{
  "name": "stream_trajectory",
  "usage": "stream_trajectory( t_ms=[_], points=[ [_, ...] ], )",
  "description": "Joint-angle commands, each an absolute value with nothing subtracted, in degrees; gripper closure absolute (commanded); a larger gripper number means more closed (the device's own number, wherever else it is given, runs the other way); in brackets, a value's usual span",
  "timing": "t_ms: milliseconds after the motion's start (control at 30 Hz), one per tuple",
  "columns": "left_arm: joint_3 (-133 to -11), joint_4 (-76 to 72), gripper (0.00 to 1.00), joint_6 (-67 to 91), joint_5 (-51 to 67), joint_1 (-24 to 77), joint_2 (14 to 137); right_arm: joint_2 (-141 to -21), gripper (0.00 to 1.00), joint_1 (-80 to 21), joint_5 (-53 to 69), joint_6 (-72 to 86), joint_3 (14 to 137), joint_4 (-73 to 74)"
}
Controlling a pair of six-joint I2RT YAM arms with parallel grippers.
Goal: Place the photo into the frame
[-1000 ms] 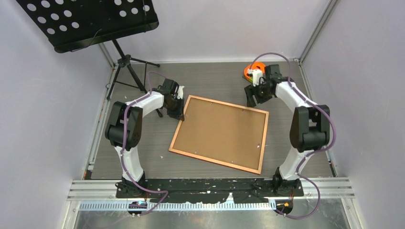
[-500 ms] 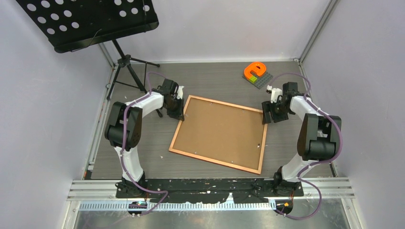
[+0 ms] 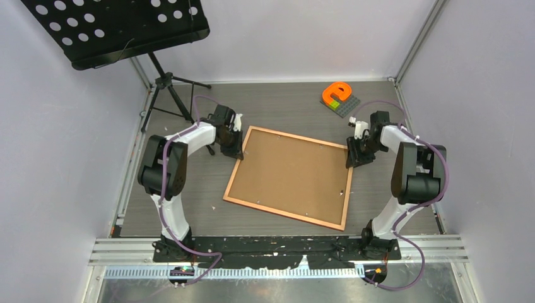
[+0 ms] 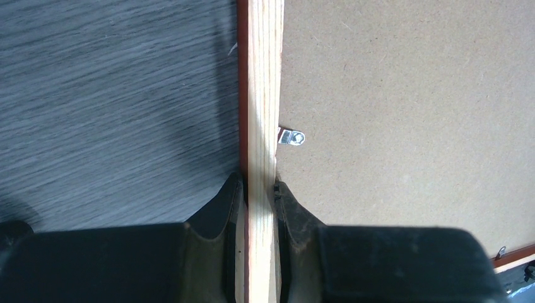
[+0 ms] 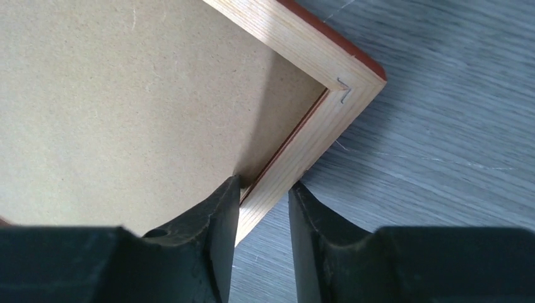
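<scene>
The frame lies back-up on the desk between the arms, its brown backing board showing (a small metal tab juts from the rail). Near the far-left corner, the left gripper pinches the wooden rail tightly. Near the far-right corner, the right gripper straddles the rail, narrow, both fingertips touching wood. Beyond sits an orange block.

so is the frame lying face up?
No, the frame lies back up in the top view, with its plain brown backing board facing the camera.
</scene>
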State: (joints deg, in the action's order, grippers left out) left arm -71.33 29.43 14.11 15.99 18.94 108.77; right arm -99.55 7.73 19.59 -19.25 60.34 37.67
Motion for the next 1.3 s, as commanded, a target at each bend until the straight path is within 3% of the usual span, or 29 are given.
stream_trajectory(
  t_ms=[0, 100, 233, 500, 567, 700, 733, 933, 1267],
  points=[
    [-69.3, 30.2, 1.00, 14.8, 17.6, 19.1, 107.0, -101.8, 0.67, 7.8, 19.9, -19.4, 63.0, 37.4],
    [-68.3, 30.3, 1.00, 14.7, 17.6, 19.1, 106.2, -103.5, 0.79, 7.8, 20.0, -19.1, 65.6, 37.4],
    [-65.9, 28.9, 1.00, 14.9, 18.8, 19.1, 104.6, -107.2, 0.88, 7.7, 21.5, -18.1, 70.9, 38.1],
    [-61.3, 27.2, 1.00, 17.5, 21.6, 19.1, 102.5, -116.6, 0.89, 5.4, 23.4, -16.1, 84.0, 39.2],
    [-60.2, 26.8, 1.00, 18.4, 21.9, 19.1, 102.3, -118.4, 0.86, 4.6, 23.5, -15.7, 86.9, 39.6],
    [-59.0, 25.6, 1.00, 19.5, 21.7, 19.1, 102.4, -119.6, 0.65, 4.4, 23.3, -15.0, 90.3, 39.7],
    [-58.7, 25.3, 1.00, 19.8, 21.7, 19.1, 102.4, -119.3, 0.54, 4.4, 23.0, -15.0, 90.3, 39.7],
    [-57.8, 23.9, 1.00, 21.2, 21.1, 19.1, 102.0, -114.6, 0.32, 4.9, 21.0, -15.9, 86.2, 39.1],
    [-57.4, 22.9, 1.00, 22.3, 20.4, 19.1, 101.2, -104.4, 0.25, 6.7, 19.3, -19.2, 71.0, 39.1]
  ],
)
